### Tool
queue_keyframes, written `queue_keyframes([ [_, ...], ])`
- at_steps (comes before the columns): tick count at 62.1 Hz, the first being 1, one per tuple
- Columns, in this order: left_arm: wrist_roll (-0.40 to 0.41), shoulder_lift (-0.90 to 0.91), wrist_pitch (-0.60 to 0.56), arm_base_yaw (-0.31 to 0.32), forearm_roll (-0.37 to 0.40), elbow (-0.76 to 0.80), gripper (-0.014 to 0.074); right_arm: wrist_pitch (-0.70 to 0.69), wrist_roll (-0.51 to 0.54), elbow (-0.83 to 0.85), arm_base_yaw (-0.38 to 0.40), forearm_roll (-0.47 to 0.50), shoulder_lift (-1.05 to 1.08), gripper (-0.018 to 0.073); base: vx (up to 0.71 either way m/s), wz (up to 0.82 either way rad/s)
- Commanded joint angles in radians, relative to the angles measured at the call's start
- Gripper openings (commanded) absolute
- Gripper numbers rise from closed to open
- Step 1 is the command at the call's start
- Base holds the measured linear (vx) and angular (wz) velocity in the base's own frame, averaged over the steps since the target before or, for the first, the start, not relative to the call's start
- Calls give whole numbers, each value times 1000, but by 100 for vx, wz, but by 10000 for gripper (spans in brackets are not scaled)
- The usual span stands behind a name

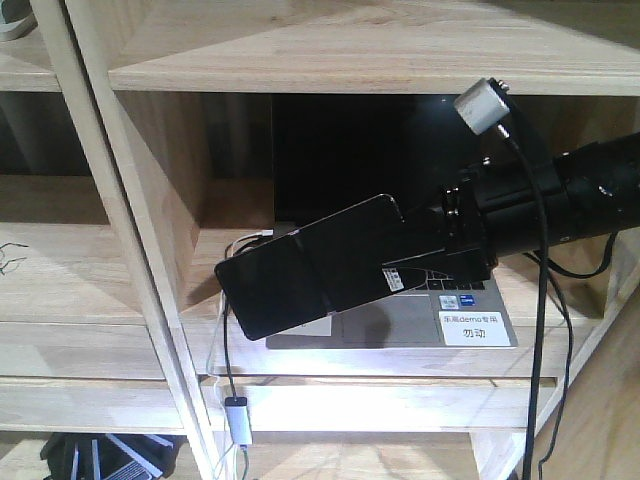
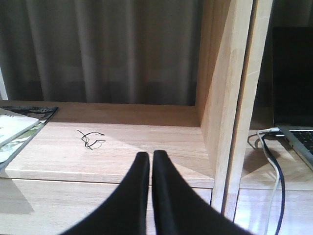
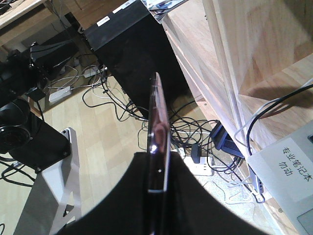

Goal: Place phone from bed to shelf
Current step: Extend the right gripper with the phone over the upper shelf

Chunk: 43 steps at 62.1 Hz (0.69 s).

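My right claw is clamping narrow on the phone, pinching its flat faces at one end, so the phone is hanging in the air and not resting on any board yet. Its long axis is running out from my fingertips to the left, dipping a little, and it is hovering over the front left corner of the laptop. The laptop is sitting open in a cubby of the shelf and filling most of that board, with a white label near its front edge. Left of the laptop, cables are trailing off the board and a thick upright is walling the cubby. I judge that the laptop and that upright are crowding the set-down, and the bare wood beside the laptop is looking slim. My left claw is pressed together on nothing, pointing into the next cubby left of the laptop.
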<state>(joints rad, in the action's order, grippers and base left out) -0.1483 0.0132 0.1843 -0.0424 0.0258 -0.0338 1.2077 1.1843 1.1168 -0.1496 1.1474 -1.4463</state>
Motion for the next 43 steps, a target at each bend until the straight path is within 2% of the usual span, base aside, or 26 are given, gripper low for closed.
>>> queue_keyframes([
  [1,6,13,-72,4,9,21,1,69,1,26,2,87,35,-2,0,0],
  [43,6,13,-72,4,9,21,1,69,1,26,2,87,35,-2,0,0],
])
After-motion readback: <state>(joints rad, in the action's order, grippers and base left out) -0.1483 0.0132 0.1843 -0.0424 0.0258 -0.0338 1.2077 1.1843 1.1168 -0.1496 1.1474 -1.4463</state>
